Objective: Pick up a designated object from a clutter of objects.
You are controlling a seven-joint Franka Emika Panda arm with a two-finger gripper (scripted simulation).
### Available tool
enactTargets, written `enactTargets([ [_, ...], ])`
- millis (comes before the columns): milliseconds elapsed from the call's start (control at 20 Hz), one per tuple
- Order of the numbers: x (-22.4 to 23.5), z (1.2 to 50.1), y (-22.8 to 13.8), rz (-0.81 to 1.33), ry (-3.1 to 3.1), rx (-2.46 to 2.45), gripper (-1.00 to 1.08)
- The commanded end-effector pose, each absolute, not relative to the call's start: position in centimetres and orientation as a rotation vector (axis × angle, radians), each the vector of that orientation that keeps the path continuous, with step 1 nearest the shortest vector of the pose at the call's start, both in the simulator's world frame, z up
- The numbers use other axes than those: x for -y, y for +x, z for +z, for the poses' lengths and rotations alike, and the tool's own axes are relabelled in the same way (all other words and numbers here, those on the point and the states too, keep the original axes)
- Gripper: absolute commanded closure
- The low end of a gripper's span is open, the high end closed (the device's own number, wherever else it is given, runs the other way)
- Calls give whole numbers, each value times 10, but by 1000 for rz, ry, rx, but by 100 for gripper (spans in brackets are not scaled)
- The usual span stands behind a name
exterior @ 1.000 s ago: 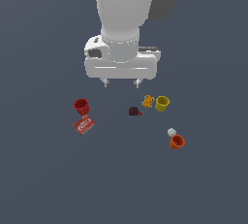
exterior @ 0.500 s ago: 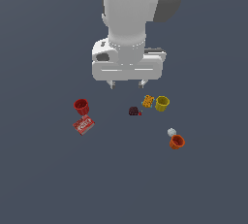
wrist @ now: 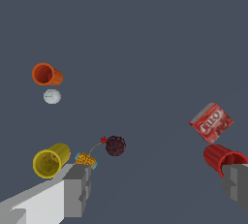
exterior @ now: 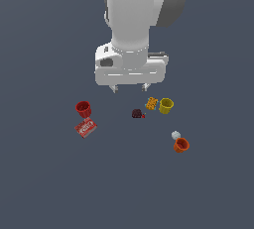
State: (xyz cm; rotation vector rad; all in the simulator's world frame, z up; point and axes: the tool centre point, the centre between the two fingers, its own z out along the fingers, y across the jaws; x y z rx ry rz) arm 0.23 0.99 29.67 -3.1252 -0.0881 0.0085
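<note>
The pick is barely started: nothing is being held, and the dark maroon lump (exterior: 137, 113) is lying on the grey table (exterior: 49, 183) untouched. The claw (exterior: 130, 88) is hanging above the scatter with its fingers spread wide apart and nothing between them; in the wrist view one finger (wrist: 77, 189) is showing close to the orange patterned box and the other near the red cup (wrist: 224, 158), with the lump in the gap between them but lower down on the table.

Taking the lump as the landmark: a tiny red speck (exterior: 143, 116) is sitting just beside it, seemingly joined to it by a thin line in the wrist view. The orange patterned box (exterior: 151, 103) is lying near the lump, toward the exterior view's right, and the yellow cup (exterior: 166, 105) is just beyond that box. The whitish ball (exterior: 175, 135) and the orange cup (exterior: 181, 145), almost touching each other, are lying well apart from the lump. On the other side, also well apart from the lump, the red cup is standing next to the red flat box (exterior: 85, 128).

Judging from this, everything is still to do: centring over the lump, descending, closing on it and lifting. The lump's surroundings are fairly open, though the patterned box is looking close enough to risk a nudge from a finger.
</note>
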Motion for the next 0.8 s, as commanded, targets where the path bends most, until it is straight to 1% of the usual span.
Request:
enactTargets([
  [0, -10, 290, 2, 10, -3129, 138, -92],
  [350, -9, 264, -1, 16, -3132, 357, -92],
  [750, -11, 222, -9, 31, -3091, 734, -92],
])
